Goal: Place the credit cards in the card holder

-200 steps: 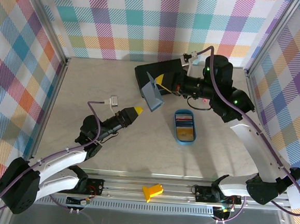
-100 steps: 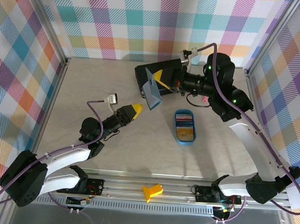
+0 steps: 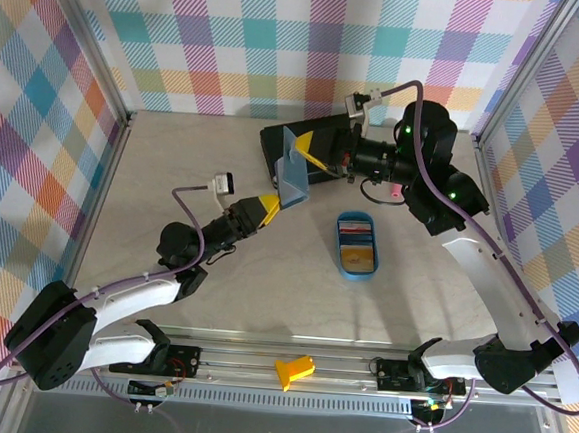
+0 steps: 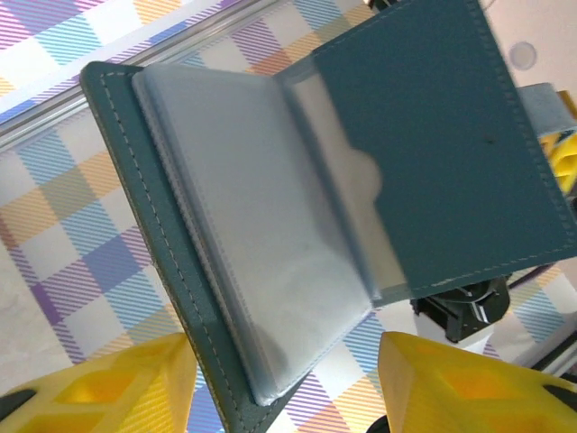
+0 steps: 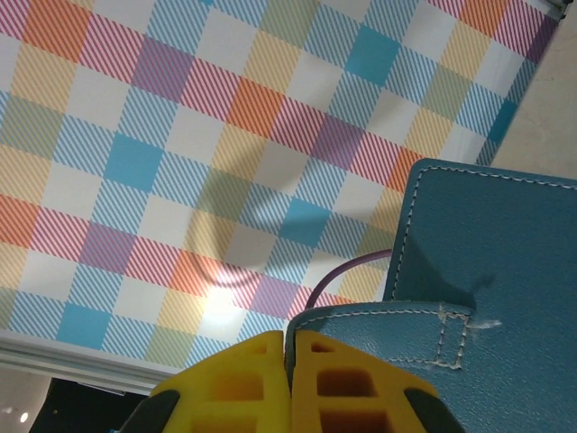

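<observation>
From above, my right claw (image 3: pixel 316 164) pinches the card holder (image 3: pixel 295 174) up beside the black case (image 3: pixel 321 141); the credit cards (image 3: pixel 356 244) lie in the blue tray (image 3: pixel 340 265). Left wrist — my left claw (image 4: pixel 284 361), half-wide, straddles the open holder's lower corner. It looks light and floppy with slick clear sleeves, so I'd take the stitched cover. Right wrist — fingers (image 5: pixel 334 379) clamped on its flap. No lettering legible.
</observation>
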